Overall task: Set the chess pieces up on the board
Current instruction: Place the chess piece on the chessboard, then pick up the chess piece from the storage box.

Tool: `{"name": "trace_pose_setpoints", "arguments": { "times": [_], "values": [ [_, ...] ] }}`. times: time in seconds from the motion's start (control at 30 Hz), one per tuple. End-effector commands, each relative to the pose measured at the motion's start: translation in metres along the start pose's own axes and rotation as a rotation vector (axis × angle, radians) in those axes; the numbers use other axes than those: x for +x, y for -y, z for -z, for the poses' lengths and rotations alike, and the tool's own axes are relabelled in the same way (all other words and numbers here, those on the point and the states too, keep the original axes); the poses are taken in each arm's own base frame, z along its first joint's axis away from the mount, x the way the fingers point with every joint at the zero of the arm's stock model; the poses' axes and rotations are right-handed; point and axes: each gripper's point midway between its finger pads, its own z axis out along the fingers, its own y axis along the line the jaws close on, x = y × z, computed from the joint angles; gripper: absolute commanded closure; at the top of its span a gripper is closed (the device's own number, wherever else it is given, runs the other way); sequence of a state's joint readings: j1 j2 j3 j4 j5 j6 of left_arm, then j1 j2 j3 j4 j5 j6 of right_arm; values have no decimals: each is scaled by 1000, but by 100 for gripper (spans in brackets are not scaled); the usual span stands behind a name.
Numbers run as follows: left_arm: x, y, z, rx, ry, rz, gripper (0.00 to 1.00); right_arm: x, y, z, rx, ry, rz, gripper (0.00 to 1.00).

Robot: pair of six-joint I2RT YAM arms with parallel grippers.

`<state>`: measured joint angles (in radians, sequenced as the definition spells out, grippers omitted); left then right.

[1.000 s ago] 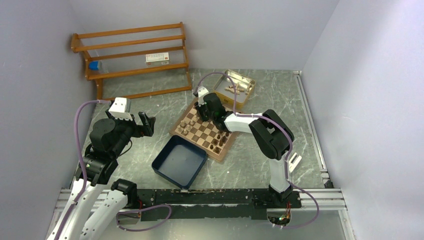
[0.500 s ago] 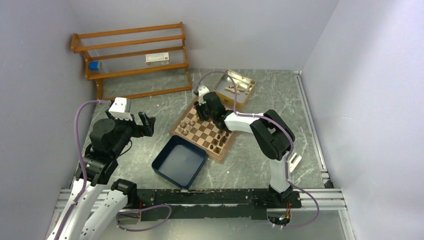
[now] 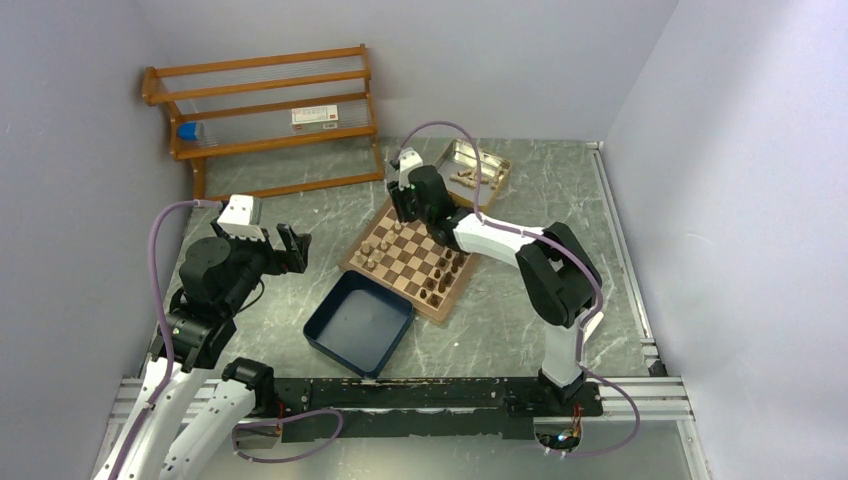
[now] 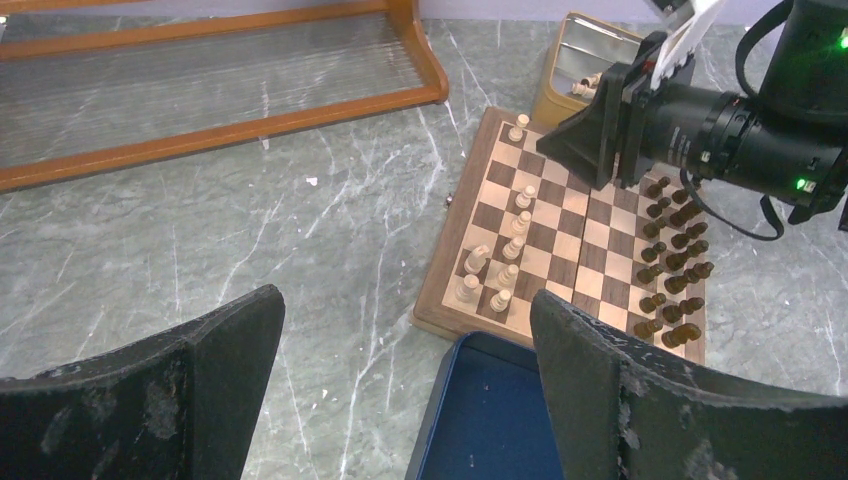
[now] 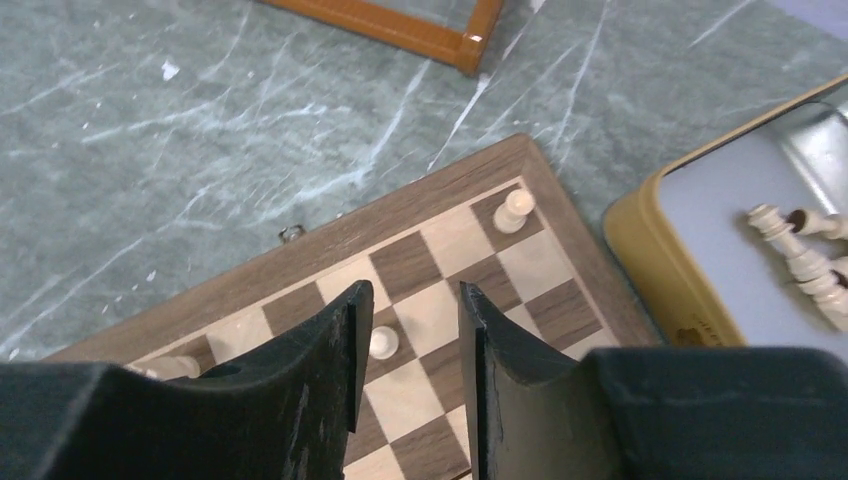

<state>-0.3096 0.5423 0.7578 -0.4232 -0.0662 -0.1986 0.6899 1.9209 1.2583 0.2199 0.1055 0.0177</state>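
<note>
the board (image 4: 585, 245) sits mid-table, square to nothing, one corner pointing at the far wall. the chess pieces (image 4: 512, 247) are partly in place. the dark ones (image 4: 675, 260) stand in two packed rows along one side, and that side looks about finished. the light side is thinner: a line of pawns, a couple of pieces behind them, and one lone light piece (image 5: 514, 210) on the far corner square. so, by my reading, roughly past halfway, with the light back row left to fill.

the supply is right there: a metal tin (image 5: 650, 250) just beside that far corner, with several light pieces (image 5: 800, 255) lying loose in it.

the right arm (image 3: 490, 238) reaches over the far corner of the board. the right jaws stand a narrow gap apart with nothing between them, and a light pawn (image 5: 383, 343) stands on its square below. the left arm (image 3: 215, 275) hangs back over the table (image 4: 250, 230), well apart from the board, and the left jaws are spread wide and hold nothing.

a blue tray (image 3: 358, 322) lies just beside the near edge of the board. at the back there is a wooden rack (image 3: 270, 100) with a small white and red box (image 3: 315, 115) on it.

writing? the box label is too small to read, and there's a faint stamp on the tin's rim that i can't make out.
</note>
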Motion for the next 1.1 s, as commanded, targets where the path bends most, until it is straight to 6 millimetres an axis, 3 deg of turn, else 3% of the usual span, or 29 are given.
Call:
{"name": "trace_pose_setpoints", "arguments": {
  "times": [0.0,0.13,0.33,0.57,0.8,1.07],
  "values": [
    [-3,3,2,20,21,5,2,-39,35,10,104,44,-13,61],
    [-2,3,1,20,19,4,2,-42,85,11,239,24,-40,67],
    [-2,4,1,25,19,2,2,-27,168,8,404,-48,-108,69],
    [-1,4,0,23,12,-2,2,-3,230,-8,479,-163,-105,70],
    [1,4,-2,23,3,-1,3,13,260,-16,518,-172,-256,71],
    [2,4,-5,23,-4,1,3,11,260,-25,603,-67,-549,73]
  ]
}}
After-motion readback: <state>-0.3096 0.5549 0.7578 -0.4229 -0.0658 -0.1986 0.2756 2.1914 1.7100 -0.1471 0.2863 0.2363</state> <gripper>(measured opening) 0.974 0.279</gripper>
